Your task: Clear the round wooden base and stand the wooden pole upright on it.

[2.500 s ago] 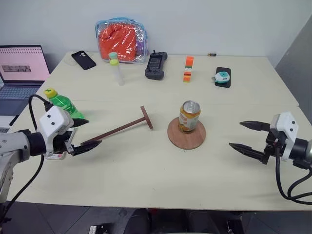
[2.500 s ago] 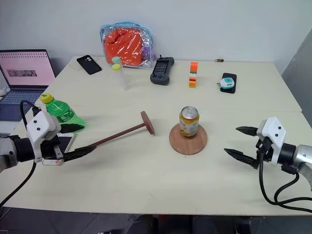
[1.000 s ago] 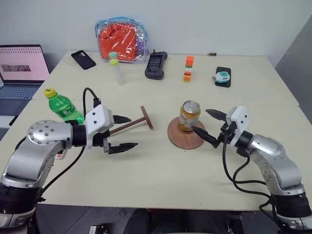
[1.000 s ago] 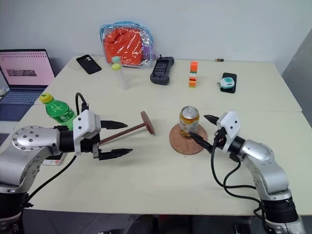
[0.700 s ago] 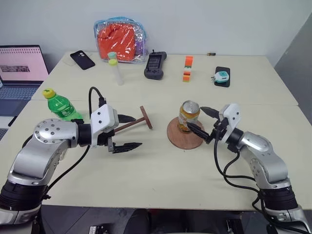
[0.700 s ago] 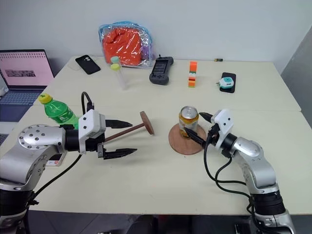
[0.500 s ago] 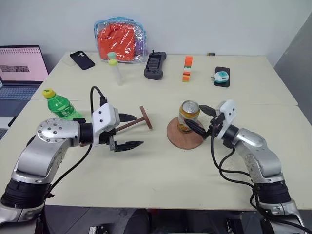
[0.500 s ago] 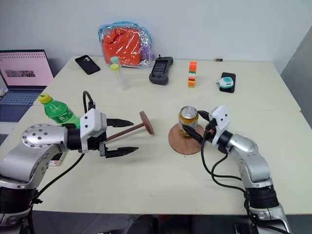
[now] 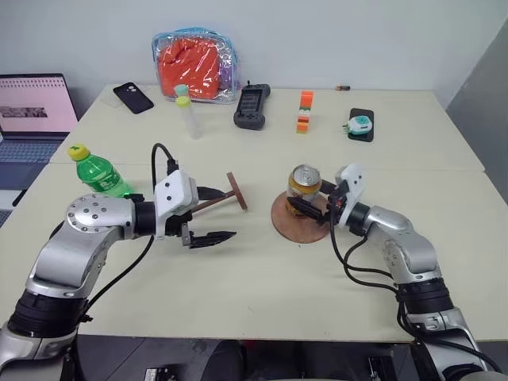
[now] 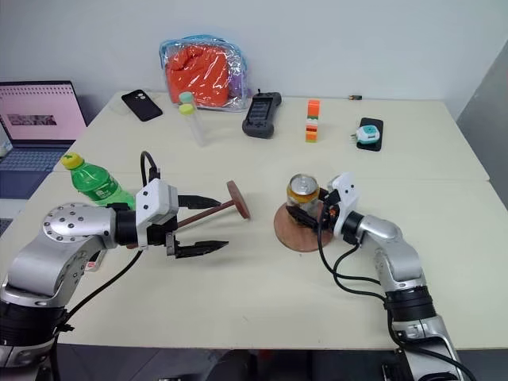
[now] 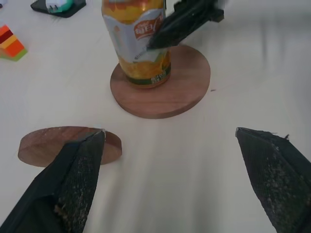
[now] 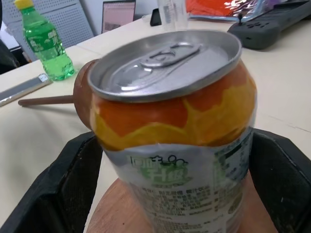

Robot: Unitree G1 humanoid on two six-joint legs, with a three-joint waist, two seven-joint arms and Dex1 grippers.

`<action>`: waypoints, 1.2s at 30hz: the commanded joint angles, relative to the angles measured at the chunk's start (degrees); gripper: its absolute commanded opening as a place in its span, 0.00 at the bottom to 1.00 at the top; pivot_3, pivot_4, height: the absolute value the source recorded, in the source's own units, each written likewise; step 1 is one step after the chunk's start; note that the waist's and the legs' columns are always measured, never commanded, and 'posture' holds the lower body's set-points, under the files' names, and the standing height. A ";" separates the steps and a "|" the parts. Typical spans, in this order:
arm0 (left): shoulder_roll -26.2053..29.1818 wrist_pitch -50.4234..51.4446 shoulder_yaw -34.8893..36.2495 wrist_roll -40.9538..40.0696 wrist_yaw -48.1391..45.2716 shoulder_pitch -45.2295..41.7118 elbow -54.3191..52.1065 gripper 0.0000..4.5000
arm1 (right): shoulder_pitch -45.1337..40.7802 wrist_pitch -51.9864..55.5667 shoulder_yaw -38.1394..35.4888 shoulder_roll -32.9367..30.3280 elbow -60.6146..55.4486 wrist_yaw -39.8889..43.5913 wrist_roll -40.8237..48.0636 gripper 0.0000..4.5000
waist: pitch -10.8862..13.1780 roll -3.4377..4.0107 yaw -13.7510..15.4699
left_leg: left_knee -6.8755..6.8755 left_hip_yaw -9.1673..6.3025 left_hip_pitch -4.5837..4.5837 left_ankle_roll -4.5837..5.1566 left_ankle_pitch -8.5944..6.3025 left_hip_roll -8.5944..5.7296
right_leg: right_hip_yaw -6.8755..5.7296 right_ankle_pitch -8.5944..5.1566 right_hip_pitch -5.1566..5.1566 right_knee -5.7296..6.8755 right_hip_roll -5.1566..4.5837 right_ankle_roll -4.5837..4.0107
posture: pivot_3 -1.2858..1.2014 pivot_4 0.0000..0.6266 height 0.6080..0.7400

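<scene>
Right gripper (image 9: 311, 203) has advanced leftward and now brackets the can (image 9: 303, 186) on the round wooden base (image 9: 300, 222), jaws spread, not yet pinching. Left gripper (image 9: 213, 214), spread wide, hovers above and beyond the wooden pole (image 9: 214, 202) lying left of the base. Clearing appears imminent.
</scene>
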 commanded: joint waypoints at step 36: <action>-27.76 2.25 -19.46 6.96 7.93 -22.43 8.00 1.00 | 15.48 -10.70 -31.88 -6.46 -4.29 -21.65 -2.38 0.79 | 0.01 0.14 0.41 | 0.45 0.11 -0.32 0.01 -0.01 -0.22 | 0.04 0.01 0.01 0.04 -0.06 0.02 | 0.52 0.24 1.00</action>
